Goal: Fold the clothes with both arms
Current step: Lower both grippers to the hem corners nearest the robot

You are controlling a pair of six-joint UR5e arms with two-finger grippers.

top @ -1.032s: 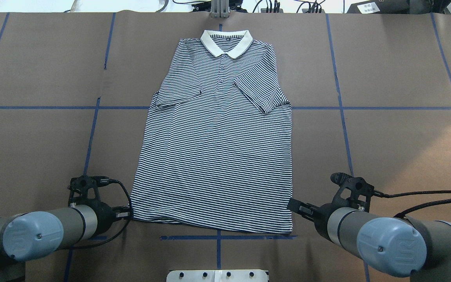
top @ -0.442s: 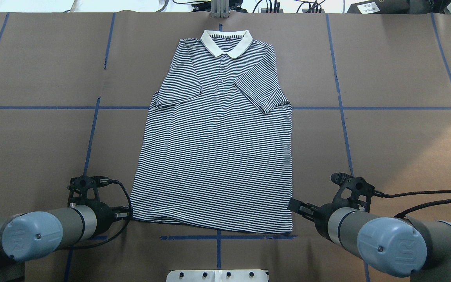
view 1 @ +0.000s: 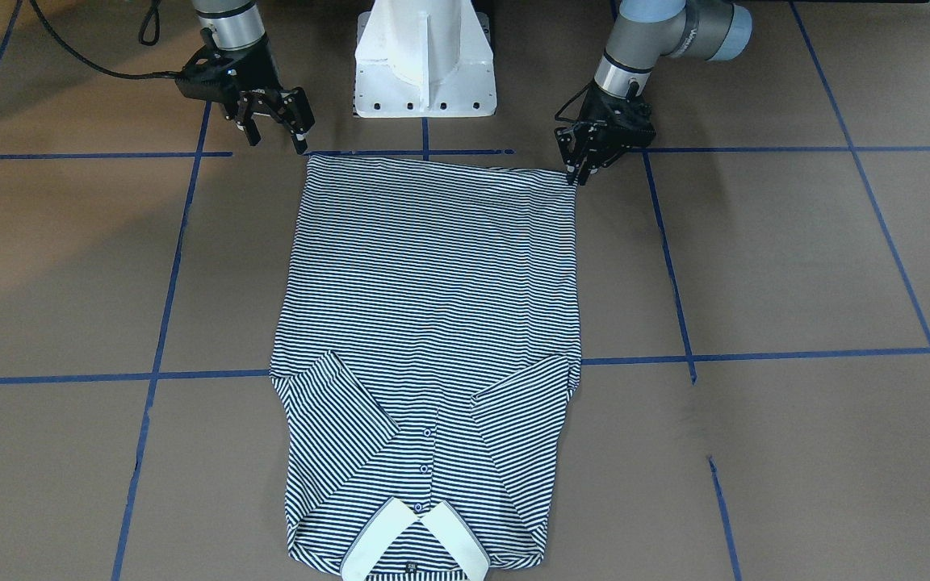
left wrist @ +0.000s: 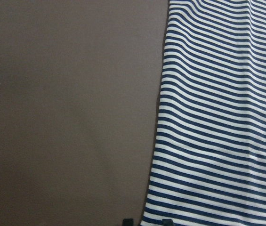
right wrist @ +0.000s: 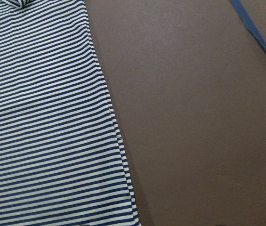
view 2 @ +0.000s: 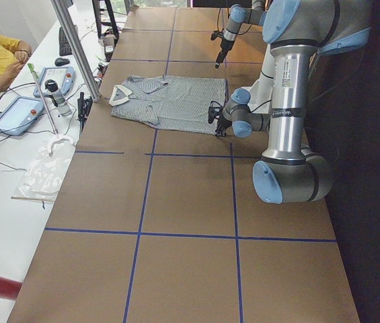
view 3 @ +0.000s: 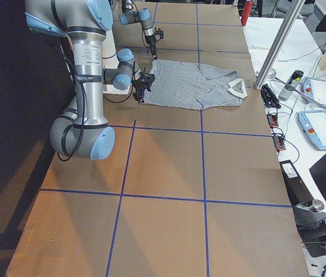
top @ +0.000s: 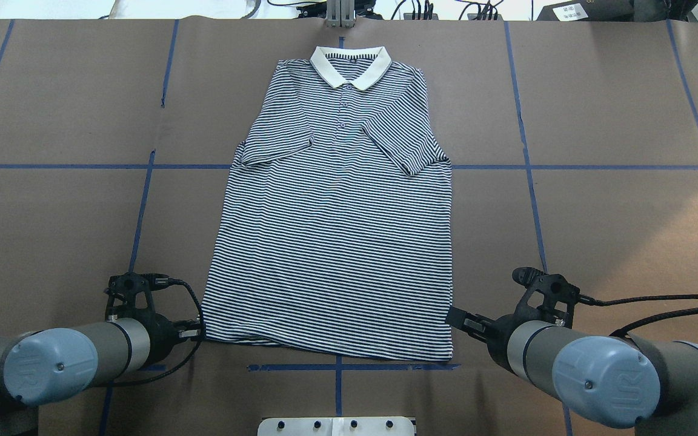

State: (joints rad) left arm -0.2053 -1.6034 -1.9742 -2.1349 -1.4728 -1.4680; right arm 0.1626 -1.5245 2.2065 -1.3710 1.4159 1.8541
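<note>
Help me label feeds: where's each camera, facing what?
Front: faces robot; left end effector, right end effector.
Overhead: behind robot, looking down; left arm, right arm.
Exterior left: table's left end; left arm nearest.
Exterior right: right end; right arm nearest.
Left wrist: onto polo shirt; fingertips.
Right wrist: onto shirt; nothing.
All share shirt.

Overhead and front views opposed, sharing whole shirt (top: 331,230), wrist views close over its edges
</note>
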